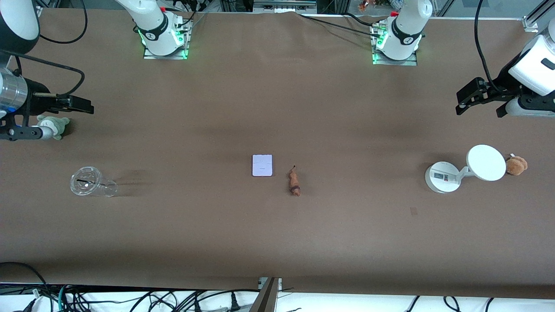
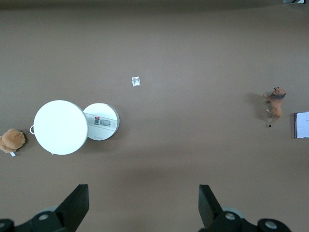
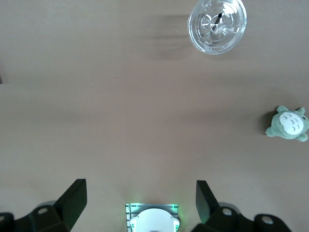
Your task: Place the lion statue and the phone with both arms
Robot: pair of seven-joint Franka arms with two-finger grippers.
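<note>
The phone (image 1: 262, 165), a pale flat slab, lies mid-table. The small orange-brown lion statue (image 1: 294, 182) stands beside it, toward the left arm's end and slightly nearer the front camera. The left wrist view also shows the lion statue (image 2: 274, 105) and an edge of the phone (image 2: 301, 124). My left gripper (image 1: 480, 111) (image 2: 144, 203) hangs open and empty over the left arm's end of the table, well away from both. At the right arm's end my right gripper (image 1: 73, 121) (image 3: 140, 200) is also open and empty.
A white round-disc stand (image 1: 485, 162) (image 2: 60, 127) and a brown plush toy (image 1: 516, 165) sit under the left gripper's end. A clear plastic cup (image 1: 91, 182) (image 3: 217, 24) stands upright and a green plush (image 1: 54, 125) (image 3: 288, 123) sits at the right arm's end.
</note>
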